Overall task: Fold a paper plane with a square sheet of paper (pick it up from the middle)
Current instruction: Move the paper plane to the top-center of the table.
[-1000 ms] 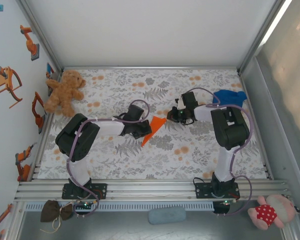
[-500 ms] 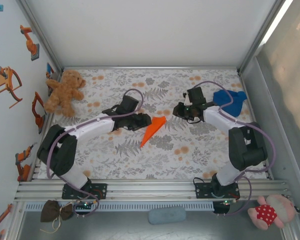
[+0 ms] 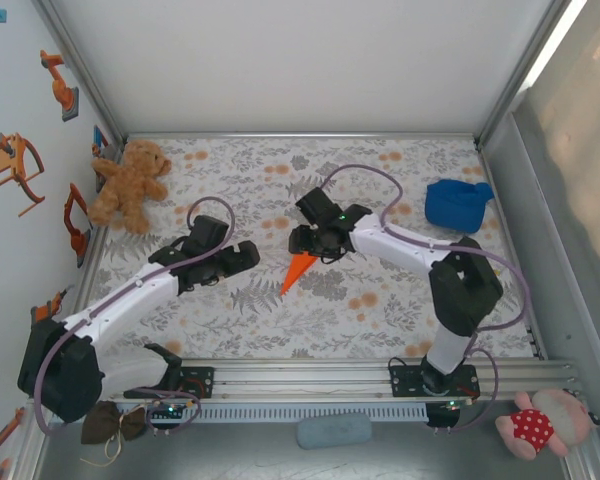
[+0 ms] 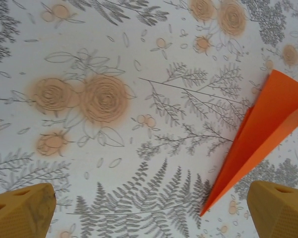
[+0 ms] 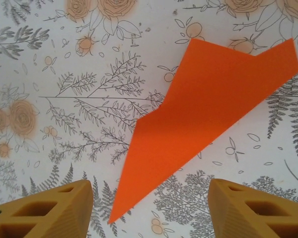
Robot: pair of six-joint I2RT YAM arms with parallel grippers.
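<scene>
The paper plane [image 3: 296, 272] is a narrow orange dart lying flat on the floral table, nose toward the near left. My right gripper [image 3: 308, 246] hovers over its wide tail end and hides that end from above. In the right wrist view the paper plane [image 5: 208, 114] lies free on the cloth, its nose reaching down between the open right gripper [image 5: 151, 213] fingers. My left gripper [image 3: 246, 256] is open, a short way left of the dart. The left wrist view has the paper plane [image 4: 268, 134] at the right edge, its nose near the right fingertip [image 4: 280, 208], not touching.
A brown teddy bear [image 3: 130, 185] sits at the back left corner. A blue cloth lump [image 3: 458, 200] lies at the back right. Metal frame rails [image 3: 280, 378] run along the near edge by the arm bases.
The left arm has pulled back to the left, away from the dart. The right arm has swung left and now sits over the dart's tail. The dart has barely moved.
</scene>
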